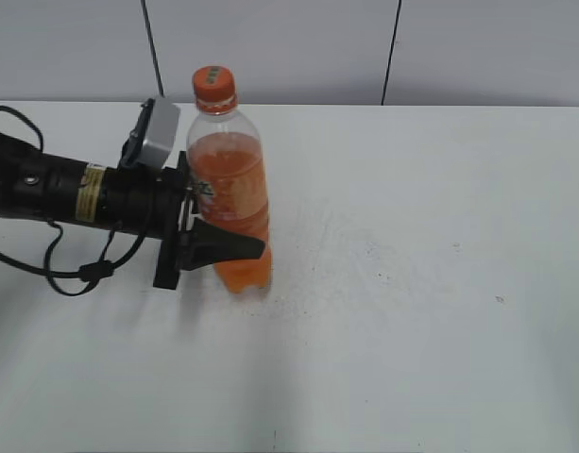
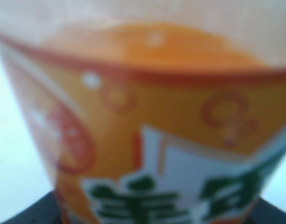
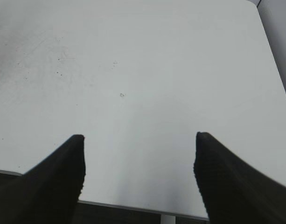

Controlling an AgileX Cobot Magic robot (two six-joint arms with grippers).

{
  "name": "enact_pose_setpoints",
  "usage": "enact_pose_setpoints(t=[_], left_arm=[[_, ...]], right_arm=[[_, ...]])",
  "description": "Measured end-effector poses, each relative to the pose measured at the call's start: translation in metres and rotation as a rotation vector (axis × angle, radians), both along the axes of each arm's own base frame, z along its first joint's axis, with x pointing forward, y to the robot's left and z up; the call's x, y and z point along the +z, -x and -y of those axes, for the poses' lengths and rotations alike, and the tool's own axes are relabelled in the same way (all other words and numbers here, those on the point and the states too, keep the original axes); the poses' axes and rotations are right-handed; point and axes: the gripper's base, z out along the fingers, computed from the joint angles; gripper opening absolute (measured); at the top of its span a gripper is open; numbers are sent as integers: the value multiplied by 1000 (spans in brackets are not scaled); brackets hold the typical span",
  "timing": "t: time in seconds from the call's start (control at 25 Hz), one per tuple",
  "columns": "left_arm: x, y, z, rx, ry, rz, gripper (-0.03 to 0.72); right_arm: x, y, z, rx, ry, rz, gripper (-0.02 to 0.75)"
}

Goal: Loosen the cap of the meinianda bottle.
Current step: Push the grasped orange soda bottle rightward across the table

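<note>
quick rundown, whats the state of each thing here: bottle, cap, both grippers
bottle: held up off the table, partly filled with orange drink, clamped around its lower half
cap: on the neck, nothing touching it
left gripper: shut on the bottle from the side
right gripper: open, empty, above bare table, away from the bottle

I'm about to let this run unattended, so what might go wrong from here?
1. The left gripper grips the bottle low on its body; twisting the cap up top may tip or spin it.
2. The right gripper hangs open over bare table, away from the cap, so its approach might knock the bottle.
</note>
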Motion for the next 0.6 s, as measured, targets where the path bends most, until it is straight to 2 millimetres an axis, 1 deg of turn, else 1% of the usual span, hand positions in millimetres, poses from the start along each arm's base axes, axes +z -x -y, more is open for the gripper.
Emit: enact_pose_setpoints(t=[0.2, 0.28, 0.36, 0.44, 0.52, 0.6], left_arm=[[21, -6, 46, -77, 46, 77, 395], [25, -9, 62, -92, 51, 106, 395], [20, -12, 77, -99, 48, 110, 395], [9, -15, 87, -97, 44, 93, 395], [-4, -17, 93, -95, 28, 74, 395], [-13, -19, 95, -86, 3, 63, 395]], right_arm=[[0, 0, 0, 0, 0, 0, 547], [0, 0, 0, 0, 0, 0, 547], [0, 0, 0, 0, 0, 0, 547], [0, 0, 0, 0, 0, 0, 547], [0, 0, 0, 0, 0, 0, 547], [0, 0, 0, 0, 0, 0, 547]])
